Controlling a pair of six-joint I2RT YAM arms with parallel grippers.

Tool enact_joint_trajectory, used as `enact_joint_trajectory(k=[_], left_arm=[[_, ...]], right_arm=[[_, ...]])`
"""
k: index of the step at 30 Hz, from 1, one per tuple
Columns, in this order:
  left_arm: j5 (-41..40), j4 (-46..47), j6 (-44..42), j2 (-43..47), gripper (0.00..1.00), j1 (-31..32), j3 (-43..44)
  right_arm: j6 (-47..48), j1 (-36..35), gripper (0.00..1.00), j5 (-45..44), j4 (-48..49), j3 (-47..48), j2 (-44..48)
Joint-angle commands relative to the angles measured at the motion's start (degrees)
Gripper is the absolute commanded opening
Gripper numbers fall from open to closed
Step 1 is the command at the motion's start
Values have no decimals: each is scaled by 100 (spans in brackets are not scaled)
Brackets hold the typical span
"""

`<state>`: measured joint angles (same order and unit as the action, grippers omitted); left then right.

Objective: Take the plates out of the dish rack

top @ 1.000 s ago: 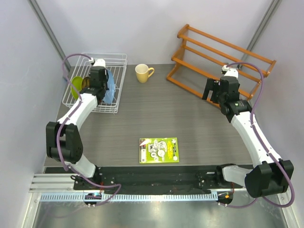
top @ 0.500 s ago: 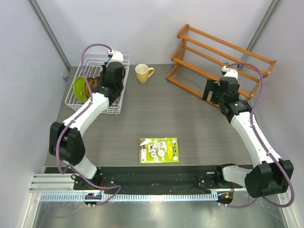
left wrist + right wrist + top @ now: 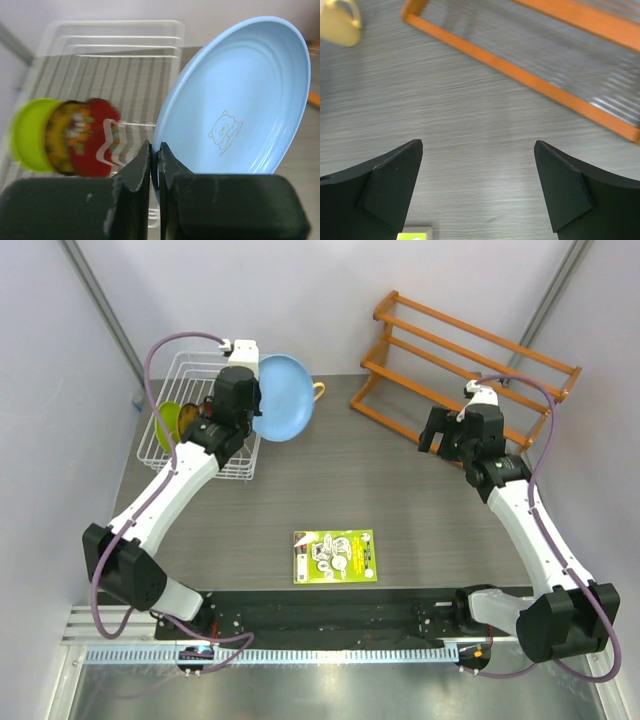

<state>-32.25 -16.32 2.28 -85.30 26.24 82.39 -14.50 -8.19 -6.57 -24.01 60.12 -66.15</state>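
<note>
Claw on the left (image 3: 155, 150) pinched the light blue plate (image 3: 240, 100) by its rim beside the dish rack (image 3: 115, 55); right claw (image 3: 479, 144) hung spread.

A: Where does the top camera sit?
B: High up, looking down on the whole table (image 3: 330, 480).
A: And the wrist ones?
B: Very close. The left faces the blue plate (image 3: 240, 100) and white rack (image 3: 115, 60) — the right looks down at the orange rack (image 3: 520, 75). The top sees those too.

Bright, even light, soft shadows; motion blur smears the dish rack (image 3: 110, 55) and small plates (image 3: 65, 137) beyond the left end effector (image 3: 155, 151).
</note>
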Motion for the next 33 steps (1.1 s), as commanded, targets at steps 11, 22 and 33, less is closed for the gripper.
enact_joint_trajectory(k=[11, 22, 33], left_arm=[[3848, 875, 2909, -435, 0, 48, -943], [4367, 1473, 3269, -505, 0, 171, -1199], [3421, 965, 2894, -444, 63, 180, -1322]], right_arm=[[-1274, -122, 99, 2485, 1952, -808, -302], [-1591, -526, 98, 2976, 2690, -1002, -890], [-1635, -561, 1, 2425, 2693, -1011, -988]])
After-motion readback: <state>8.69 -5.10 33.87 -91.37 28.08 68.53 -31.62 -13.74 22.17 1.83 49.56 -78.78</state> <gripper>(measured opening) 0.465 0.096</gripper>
